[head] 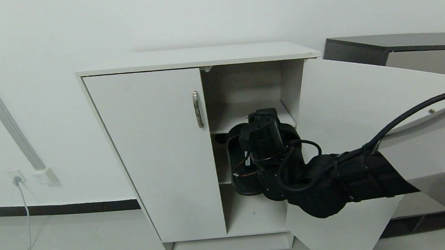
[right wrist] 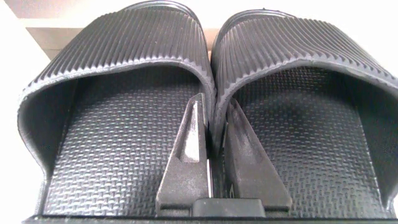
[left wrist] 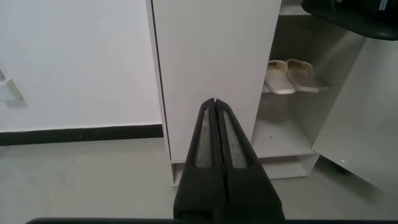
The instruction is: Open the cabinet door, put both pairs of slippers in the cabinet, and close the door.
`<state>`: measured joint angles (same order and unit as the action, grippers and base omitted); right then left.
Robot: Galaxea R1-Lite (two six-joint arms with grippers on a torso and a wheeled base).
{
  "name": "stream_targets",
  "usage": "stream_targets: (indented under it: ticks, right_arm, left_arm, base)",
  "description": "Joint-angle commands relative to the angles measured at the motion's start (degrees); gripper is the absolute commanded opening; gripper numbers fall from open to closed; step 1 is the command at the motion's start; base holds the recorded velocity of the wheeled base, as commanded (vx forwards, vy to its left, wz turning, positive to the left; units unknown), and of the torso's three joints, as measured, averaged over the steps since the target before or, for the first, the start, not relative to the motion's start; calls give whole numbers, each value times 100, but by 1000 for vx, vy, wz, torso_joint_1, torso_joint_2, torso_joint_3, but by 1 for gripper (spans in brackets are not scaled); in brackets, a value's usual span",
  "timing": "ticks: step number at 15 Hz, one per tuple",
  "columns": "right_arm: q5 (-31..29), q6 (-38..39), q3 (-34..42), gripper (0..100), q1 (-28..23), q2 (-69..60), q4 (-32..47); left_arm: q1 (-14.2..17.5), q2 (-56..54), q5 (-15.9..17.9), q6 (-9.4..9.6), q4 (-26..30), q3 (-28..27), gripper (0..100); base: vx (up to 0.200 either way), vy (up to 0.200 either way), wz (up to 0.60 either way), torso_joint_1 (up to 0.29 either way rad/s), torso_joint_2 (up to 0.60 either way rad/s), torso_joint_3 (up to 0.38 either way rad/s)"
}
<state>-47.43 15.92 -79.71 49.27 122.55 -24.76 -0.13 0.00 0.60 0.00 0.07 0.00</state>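
The left hand (left wrist: 214,109) is held clenched with nothing between its fingers, low before the cabinet (head: 195,57), above the floor (left wrist: 93,174). The left door (head: 154,152) is shut, its metal handle (head: 197,109) set upright along its right edge. At four o'clock from that handle, the black slippers (head: 245,181) are held in front of the open right half. They are ribbed across the straps and cross-hatched on the footbeds, and they are pressed side by side. Their two inner walls are pinched together by the right hand (right wrist: 214,109), toes pointed into the cabinet. The upper shelf (head: 237,120) lies close at twelve o'clock of the pair, and the shut door's edge is just beside it at nine o'clock. A beige pair (left wrist: 289,76) is laid flat on a lower shelf, beneath the black pair. At three o'clock the right door (head: 345,106) is swung wide, close beside the right arm.
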Motion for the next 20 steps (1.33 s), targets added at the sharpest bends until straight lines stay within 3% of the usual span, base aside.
stream_targets:
  ticks: [1, 11, 17, 20]
  right_arm:
    - [-3, -1, 0, 0, 3, -12, -3]
    - [-3, -10, 26, 0, 56, -12, 6]
    - [287, -116, -132, 0, -58, 41, 129]
    - [560, -116, -774, 0, -181, 287, 595]
  left_arm:
    - [-4, 0, 2, 0, 1, 0, 0]
    - [5, 0, 2, 0, 1, 0, 0]
    - [5, 0, -7, 0, 1, 0, 0]
    - [-4, 0, -16, -9, 1, 0, 0]
  base:
    - [200, 0, 0, 2, 2, 7]
    - [200, 0, 0, 3, 2, 3]
    - [0, 0, 0, 0, 0, 0]
    - [0, 0, 0, 0, 0, 0]
